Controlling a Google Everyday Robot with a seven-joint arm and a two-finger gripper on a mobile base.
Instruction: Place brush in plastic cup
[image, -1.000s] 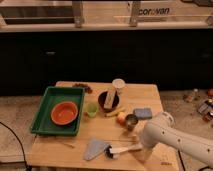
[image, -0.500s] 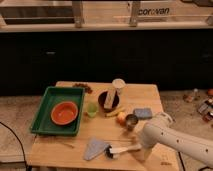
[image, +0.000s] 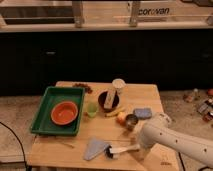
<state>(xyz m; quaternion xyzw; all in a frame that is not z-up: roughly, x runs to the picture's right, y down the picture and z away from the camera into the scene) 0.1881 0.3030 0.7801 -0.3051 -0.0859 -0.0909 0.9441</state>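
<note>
The brush (image: 120, 149) lies on the table near the front edge, its white handle pointing right and its black head (image: 109, 153) to the left, next to a grey-blue cloth (image: 95, 148). My gripper (image: 136, 150) is low over the right end of the handle, at the end of the white arm (image: 167, 139) that comes in from the lower right. The small light-green plastic cup (image: 91, 109) stands upright in the middle of the table, just right of the green tray, well behind and left of the gripper.
A green tray (image: 47, 102) holds an orange bowl (image: 64, 113). Behind the gripper stand a small metal cup (image: 131, 121), a fruit (image: 120, 116), a yellow piece (image: 112, 112), a blue sponge (image: 143, 113), a dark bowl (image: 107, 100) and a taller white cup (image: 118, 86).
</note>
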